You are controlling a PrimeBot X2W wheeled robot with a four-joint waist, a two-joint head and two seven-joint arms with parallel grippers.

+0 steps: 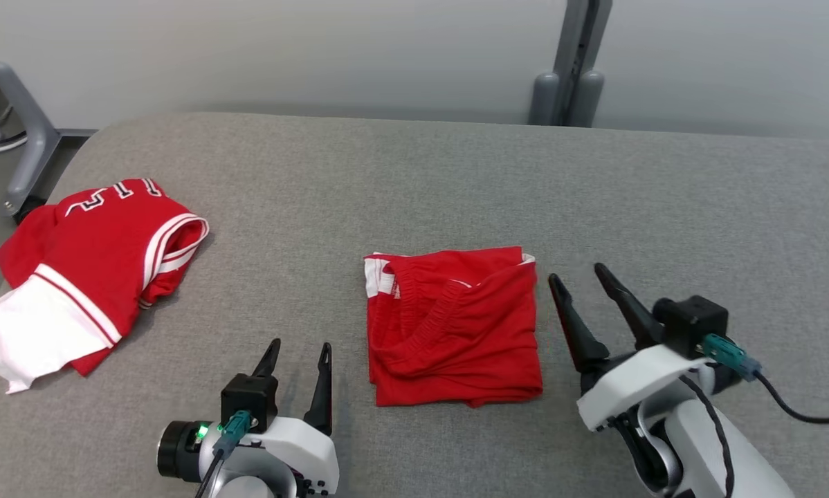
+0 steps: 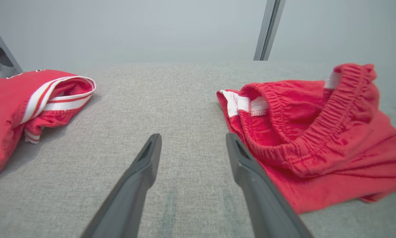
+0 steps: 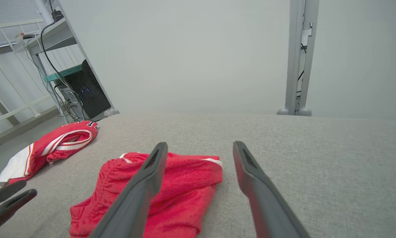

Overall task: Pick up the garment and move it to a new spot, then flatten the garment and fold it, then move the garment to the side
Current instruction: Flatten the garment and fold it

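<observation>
The garment, a red T-shirt with a white sleeve and red-and-white stripe trim, lies bunched and folded at the left edge of the grey padded surface. It also appears in the left wrist view and the right wrist view. A smaller folded red piece with a gathered edge lies in the middle. My left gripper is open just left of that piece, holding nothing. My right gripper is open just right of it, empty.
A grey post stands behind the surface against the pale wall. A grey frame leg stands off the left edge. Shelving with a dark computer and cables is farther left. The left gripper shows at the right wrist view's lower left.
</observation>
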